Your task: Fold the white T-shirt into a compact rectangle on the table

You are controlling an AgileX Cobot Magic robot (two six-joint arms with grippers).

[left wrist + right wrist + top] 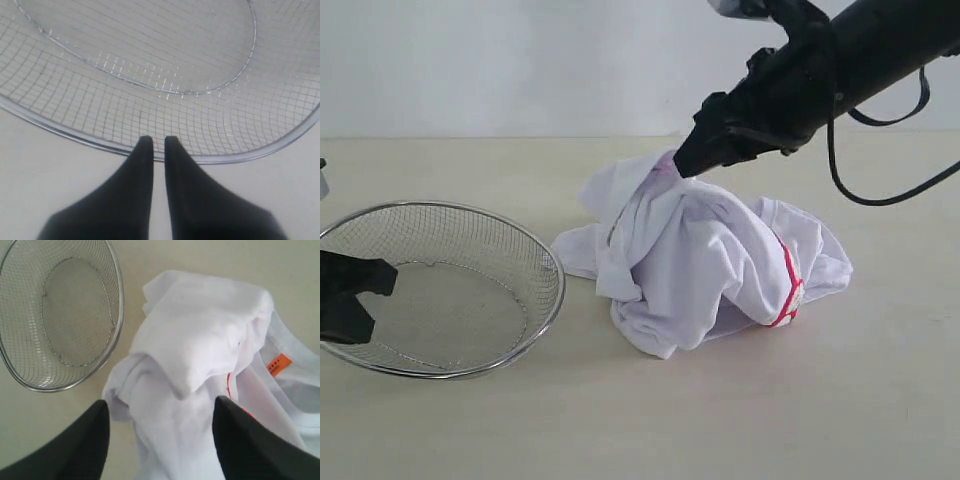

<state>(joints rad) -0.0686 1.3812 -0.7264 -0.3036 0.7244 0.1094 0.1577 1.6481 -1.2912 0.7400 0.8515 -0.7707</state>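
Note:
The white T-shirt (700, 260) lies crumpled in a heap on the beige table (840, 400), with a strip of red lettering (788, 280) showing on its right side. My right gripper (685, 160) is above the heap. In the right wrist view it (161, 401) stands half open, its fingers above bunched white cloth (200, 340), and the orange neck tag (277, 365) shows beside it. My left gripper (158, 138) is shut, with only a thin slit between its fingers and nothing held. Its tips sit at the edge of the basket.
A round wire-mesh basket (552, 262) stands left of the shirt, close to its sleeve. Its rim (75, 134) runs just past the left fingertips, and it also shows in the right wrist view (119, 315). The right arm's black cable (840, 175) hangs above the table's back right.

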